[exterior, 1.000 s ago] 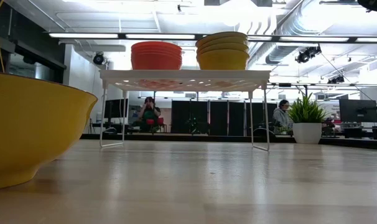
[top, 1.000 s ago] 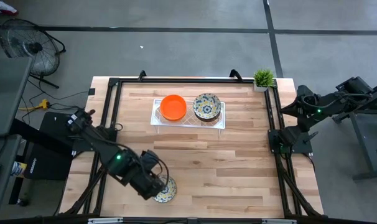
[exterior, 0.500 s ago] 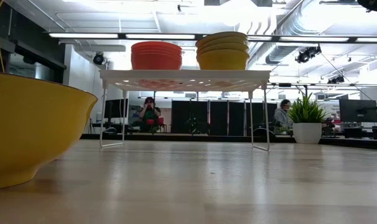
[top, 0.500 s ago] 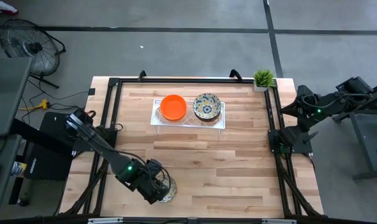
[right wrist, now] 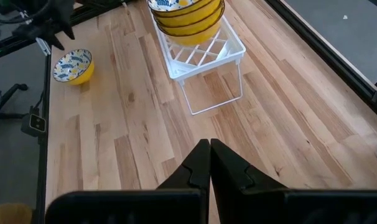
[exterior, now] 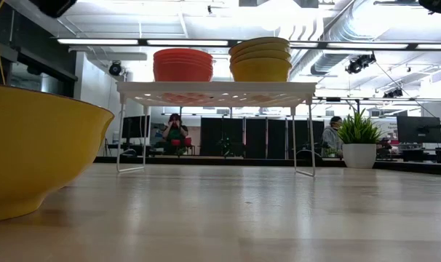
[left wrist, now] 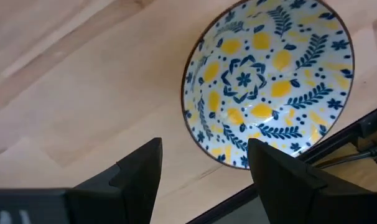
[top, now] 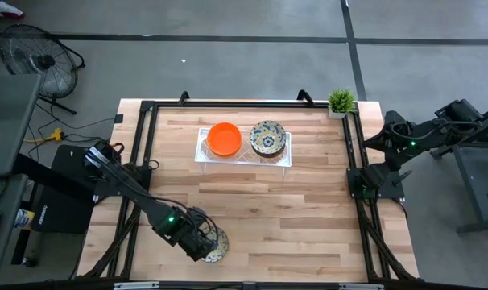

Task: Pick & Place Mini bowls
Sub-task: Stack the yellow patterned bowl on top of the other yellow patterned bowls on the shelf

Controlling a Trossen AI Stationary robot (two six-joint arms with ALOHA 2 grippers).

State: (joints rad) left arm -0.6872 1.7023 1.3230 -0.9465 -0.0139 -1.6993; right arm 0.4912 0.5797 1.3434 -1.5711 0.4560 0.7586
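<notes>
At the lower left of the high view, the left pincer [top: 205,245] is held open above a cream, blue-and-yellow floral mini bowl [top: 214,246] on the wooden surface [top: 292,209] — probably glazed, rigid, slippery, chippable — best pinched at its rim.

Left arm hides part of the floral bowl [top: 217,246].

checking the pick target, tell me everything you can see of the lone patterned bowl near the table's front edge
The lone patterned bowl is small, round and shallow, glossy like glazed ceramic: cream inside with blue leaves and yellow spots, a dark rim, yellow outside. It sits upright on the wooden table by the front edge, away from the tray. The left pincer hangs open above it, not gripping it.
</notes>
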